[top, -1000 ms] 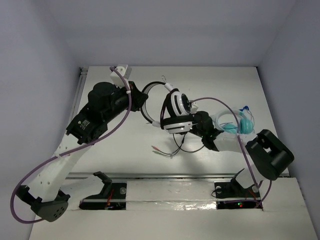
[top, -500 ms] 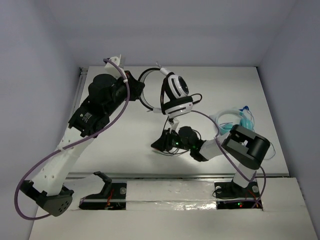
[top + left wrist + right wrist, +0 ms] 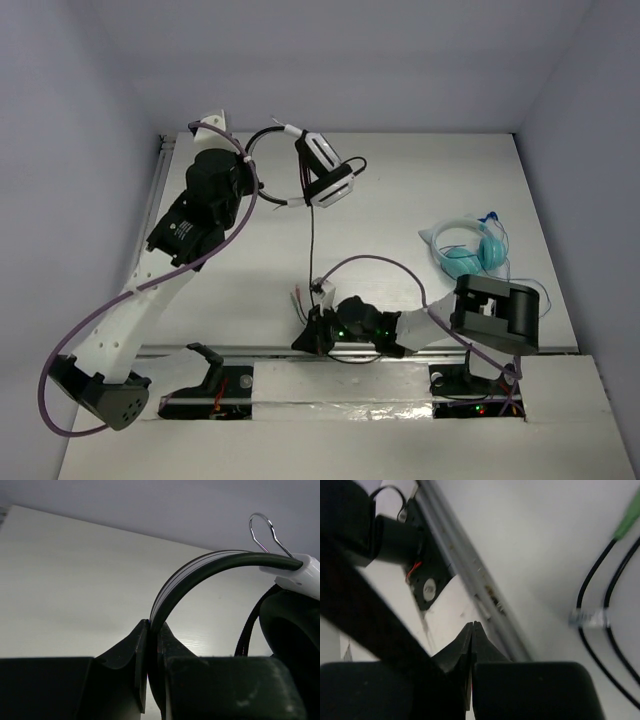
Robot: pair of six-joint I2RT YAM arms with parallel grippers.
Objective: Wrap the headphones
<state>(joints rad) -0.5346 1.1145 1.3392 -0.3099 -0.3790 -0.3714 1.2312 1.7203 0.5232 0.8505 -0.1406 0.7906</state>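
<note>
Headphones (image 3: 325, 178): far, left of centre, held raised, probably so the cable (image 3: 311, 235) hangs free for winding.
Left gripper (image 3: 150, 630): jaws pinching the headband (image 3: 200, 567).
Right gripper (image 3: 472, 627): near edge, jaws pressed together, nothing visible between them.
Unclear: whether the right gripper touches the cable.
Bystander: teal headphones (image 3: 465, 250), right, well apart.

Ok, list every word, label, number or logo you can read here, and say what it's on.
Nothing here can be read.
On the left arm, a white printed mark on the black housing: too small to read.
On the headphones: no brand or lettering visible in any view.
On the teal headphones: no lettering visible.
</note>
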